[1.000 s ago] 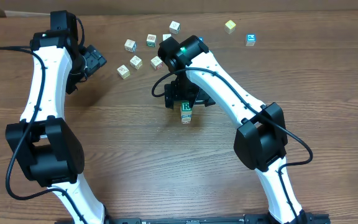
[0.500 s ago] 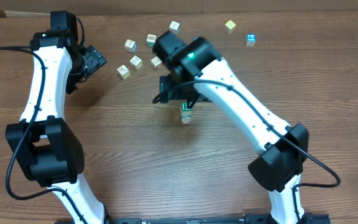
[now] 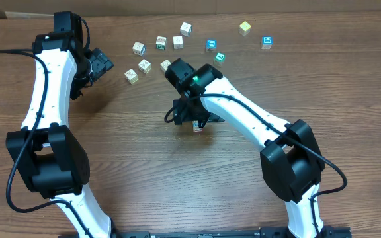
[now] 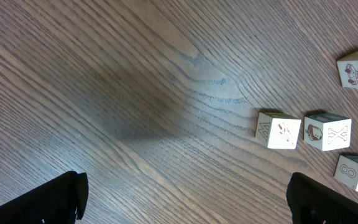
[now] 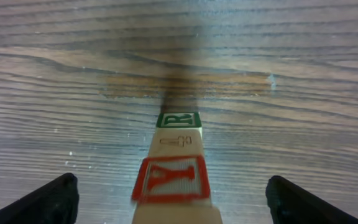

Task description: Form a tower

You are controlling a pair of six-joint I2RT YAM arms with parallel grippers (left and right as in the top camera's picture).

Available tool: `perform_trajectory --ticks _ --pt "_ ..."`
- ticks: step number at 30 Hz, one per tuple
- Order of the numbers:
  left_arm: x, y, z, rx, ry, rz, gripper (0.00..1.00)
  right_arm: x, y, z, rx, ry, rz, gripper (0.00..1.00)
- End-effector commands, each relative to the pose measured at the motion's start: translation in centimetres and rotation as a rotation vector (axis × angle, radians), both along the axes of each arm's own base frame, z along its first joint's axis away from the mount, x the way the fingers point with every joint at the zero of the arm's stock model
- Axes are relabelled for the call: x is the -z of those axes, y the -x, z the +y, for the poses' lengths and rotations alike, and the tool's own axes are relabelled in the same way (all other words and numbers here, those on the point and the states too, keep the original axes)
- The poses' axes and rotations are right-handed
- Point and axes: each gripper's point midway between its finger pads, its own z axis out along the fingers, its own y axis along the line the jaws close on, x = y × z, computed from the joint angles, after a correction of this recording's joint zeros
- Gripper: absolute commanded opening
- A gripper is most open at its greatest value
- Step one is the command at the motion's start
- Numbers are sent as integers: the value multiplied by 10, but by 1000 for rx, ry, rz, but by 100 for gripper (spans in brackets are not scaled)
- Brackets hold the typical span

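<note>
Since a second ago the right gripper (image 3: 192, 118) has swung away and come back lower. It now covers the green R top that showed from overhead. The left gripper (image 3: 102, 65) has not shifted.

Nearest, the tower (image 5: 178, 142) seems to stand in the middle of the surface (image 3: 144, 172), between the right fingers (image 5: 48, 202). These are wide apart and clear of it on both sides. Along it the wrist view shows a red Y face, a pale face, then a green R.

Further back, the left fingers (image 4: 42, 202) are spread over bare wood, holding nothing. Beyond lie the loose cubes (image 3: 145, 65), unstacked.

I judge about four cubes are up and the rest are still to add.
</note>
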Motion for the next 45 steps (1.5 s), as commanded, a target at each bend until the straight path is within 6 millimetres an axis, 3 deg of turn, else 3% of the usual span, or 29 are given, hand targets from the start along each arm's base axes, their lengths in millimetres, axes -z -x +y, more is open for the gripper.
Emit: perform_trajectory --ticks 1,5,14,18,23,31,40,44,45 --pt "4 -4 5 13 -11 8 99 2 -2 3 3 -15 -10 84" --pt "4 -4 5 13 -11 8 100 4 -1 1 3 -9 -4 52" --pt "4 -4 5 13 -11 8 99 5 0 1 4 -7 -1 29" --pt "4 -4 5 13 -11 8 100 5 0 1 4 -7 0 29" --pt "4 -4 5 13 -11 8 100 5 1 0 -1 -3 3 41" --pt "4 -4 5 13 -11 8 100 5 1 -2 -98 15 1 42" --pt "4 -4 5 13 -11 8 100 5 2 -2 -99 17 4 26" --pt "4 -4 5 13 -11 8 100 5 3 -3 -99 20 8 33" --pt "4 -4 5 13 -11 8 99 5 3 -3 -99 20 9 40"
